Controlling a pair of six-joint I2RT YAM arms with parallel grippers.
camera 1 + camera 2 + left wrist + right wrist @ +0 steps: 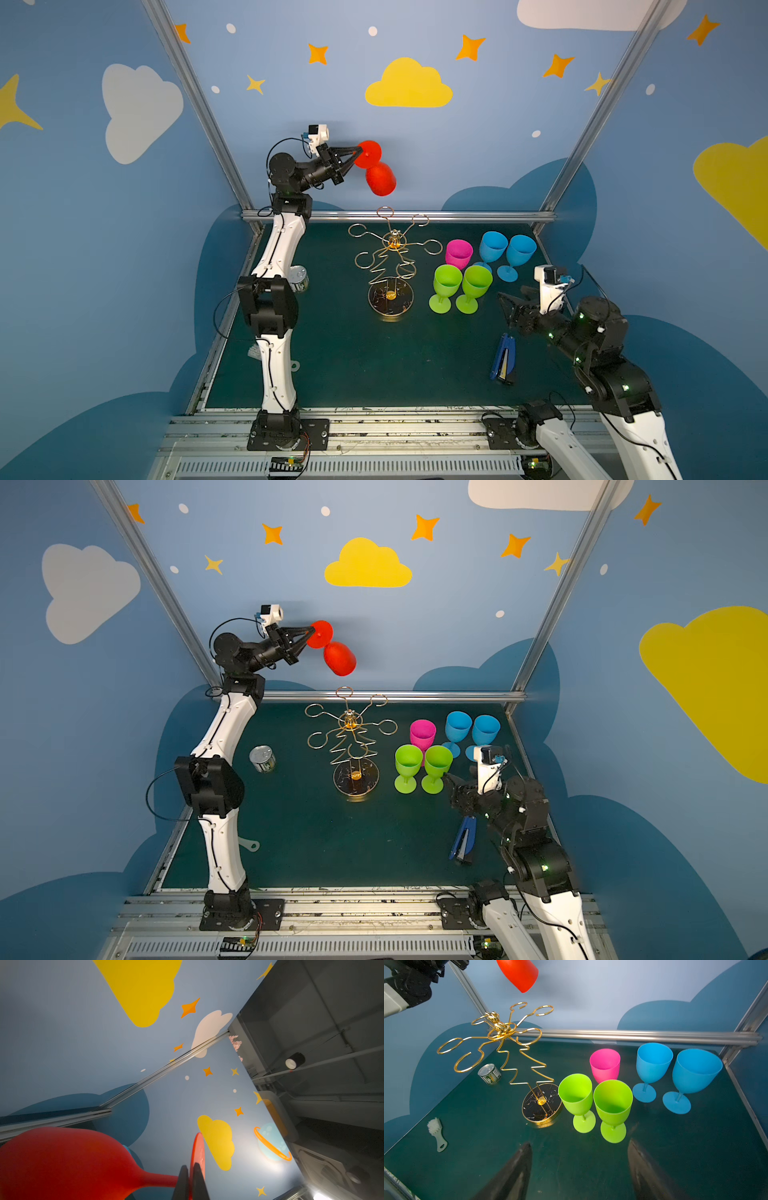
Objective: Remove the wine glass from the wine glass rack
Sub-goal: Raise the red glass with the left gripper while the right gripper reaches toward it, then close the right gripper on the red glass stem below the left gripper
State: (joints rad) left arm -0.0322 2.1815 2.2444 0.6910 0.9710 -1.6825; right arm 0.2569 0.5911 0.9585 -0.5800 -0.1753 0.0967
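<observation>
Dark green counter (332, 353) in a blue, cloud-painted booth. Near right: right tool (579, 1145), wide open and empty. Mid-counter: wine glass rack (390, 249) with bare loops. Far left, high above it: left tool (355, 153) pinched tight on the foot of the red wine glass (380, 179), with stem slanting down rightward, bowl lowest, clear of the loops.

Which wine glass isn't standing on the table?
The red glass: the left gripper holds it aloft by its foot, clear of the rack; the greens, pink and blues stand on the table.
</observation>
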